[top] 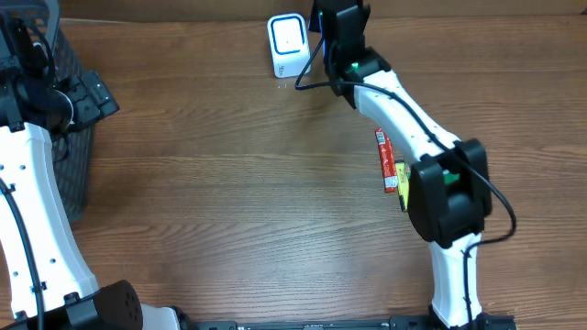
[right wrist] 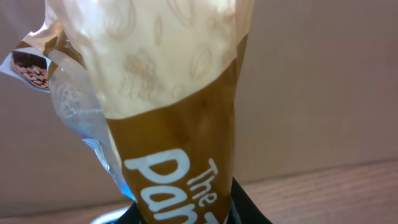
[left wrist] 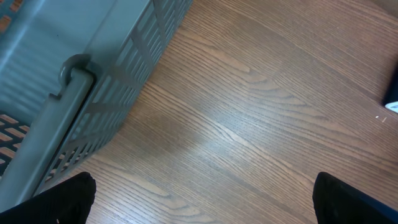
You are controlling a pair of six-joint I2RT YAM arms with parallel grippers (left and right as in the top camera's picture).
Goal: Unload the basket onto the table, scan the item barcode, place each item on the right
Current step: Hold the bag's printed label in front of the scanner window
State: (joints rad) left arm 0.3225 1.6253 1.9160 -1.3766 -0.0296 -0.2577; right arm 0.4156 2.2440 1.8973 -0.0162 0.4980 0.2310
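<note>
1. Task well advanced, by the look of it: the white scanner stands at the far edge of the table, and just to its right the brown-and-cream pouch is off the wood and in the right arm's grip. No barcode shows in any view, so the scan itself appears to be what is left. Whether the code faces the scanner cannot be told.
2. Left edge of the table: the left gripper hangs over bare wood beside the grey slatted basket. Its fingers are spread wide with nothing between them, and the arm looks idle.
3. Far edge, centre: the right gripper is clamped on the pouch's lower end, with the pouch's printed face filling the wrist view. The arm reaches from its base at the near right edge diagonally up and leftward, nearly at full stretch, with its wrist close beside the scanner.
4. Right half of the table: a red-and-yellow packet lies flat, partly tucked under the right arm's forearm and touched by neither gripper.
</note>
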